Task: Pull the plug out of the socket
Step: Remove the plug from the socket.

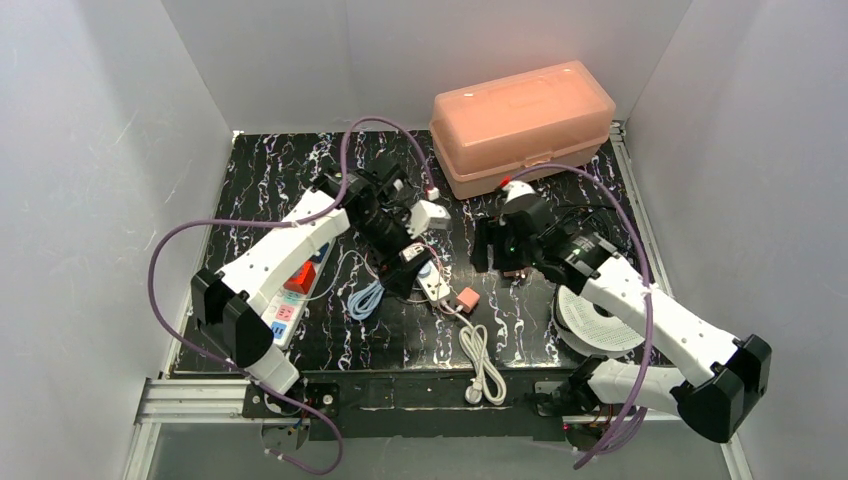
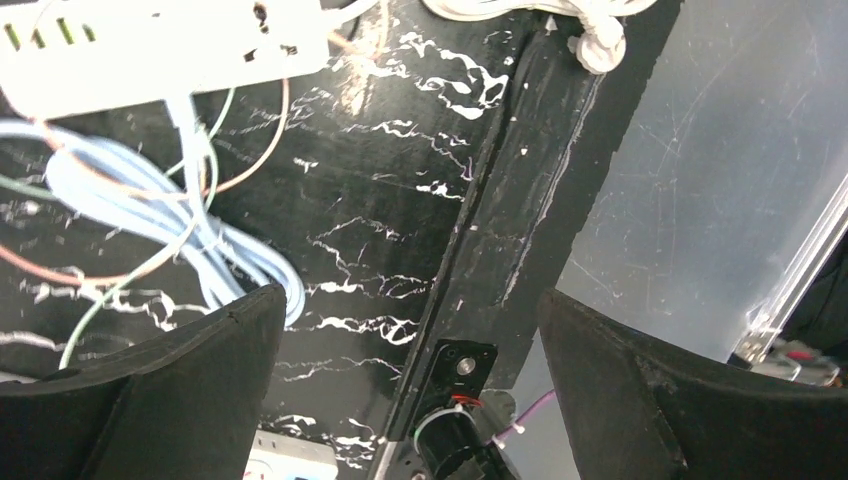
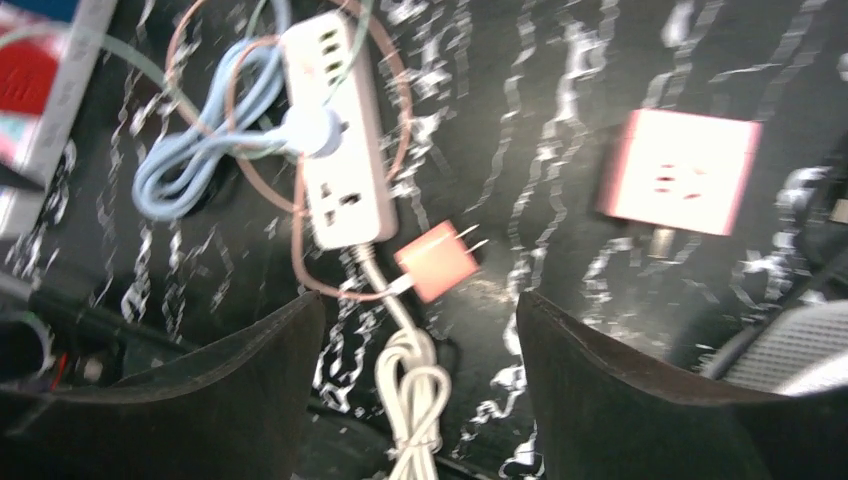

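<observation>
The counter (image 1: 520, 330) is a glossy black sheet, veined white like marble. The strip (image 3: 345, 195) is smooth white plastic. The plug (image 3: 437, 262) is matt pink plastic with bare metal prongs. The box (image 1: 522, 120) is translucent plastic with a soft sheen. The fingers (image 3: 640, 400) look matt black and faintly rough. The rail (image 1: 190, 400) is pale metal.

- The left arm (image 1: 290, 240) reached forward and inward, the left gripper (image 2: 410, 310) angled down, jaws spread wide, holding nothing.
- The right arm (image 1: 650, 310) stretched toward the centre, the right gripper (image 3: 418, 310) with jaws apart and empty.
</observation>
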You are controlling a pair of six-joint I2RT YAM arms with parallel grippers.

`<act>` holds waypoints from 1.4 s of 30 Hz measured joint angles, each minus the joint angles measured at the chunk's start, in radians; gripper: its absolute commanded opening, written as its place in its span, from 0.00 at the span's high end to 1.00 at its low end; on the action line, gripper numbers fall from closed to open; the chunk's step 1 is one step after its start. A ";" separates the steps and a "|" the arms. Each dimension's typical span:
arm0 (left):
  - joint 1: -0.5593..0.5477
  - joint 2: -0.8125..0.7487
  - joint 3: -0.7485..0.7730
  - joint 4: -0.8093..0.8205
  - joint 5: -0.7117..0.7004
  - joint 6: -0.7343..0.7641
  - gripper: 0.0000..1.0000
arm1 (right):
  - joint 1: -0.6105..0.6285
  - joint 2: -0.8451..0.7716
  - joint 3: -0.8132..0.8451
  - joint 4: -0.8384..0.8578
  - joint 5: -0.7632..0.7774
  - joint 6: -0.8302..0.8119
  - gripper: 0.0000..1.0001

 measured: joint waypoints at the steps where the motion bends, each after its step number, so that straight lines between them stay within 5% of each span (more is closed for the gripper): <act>1: 0.020 -0.008 -0.006 0.002 0.002 -0.006 0.02 | 0.029 0.006 -0.009 0.014 -0.019 -0.001 0.28; 7: 0.135 -0.105 -0.063 -0.007 0.002 -0.048 0.02 | 0.191 0.078 -0.041 0.130 -0.123 0.000 0.43; 15: 0.190 -0.196 -0.176 -0.010 -0.007 -0.077 0.02 | 0.319 0.193 -0.038 0.337 -0.276 0.014 0.37; 24: 0.201 -0.257 -0.208 -0.001 -0.016 -0.078 0.02 | 0.294 0.489 -0.005 0.294 -0.196 0.051 0.23; 32: 0.201 -0.265 -0.230 0.017 -0.014 -0.076 0.02 | 0.230 0.397 -0.040 0.248 -0.039 0.023 0.22; 42: 0.202 -0.264 -0.237 0.024 -0.012 -0.075 0.02 | 0.045 0.358 -0.168 0.274 -0.025 -0.037 0.23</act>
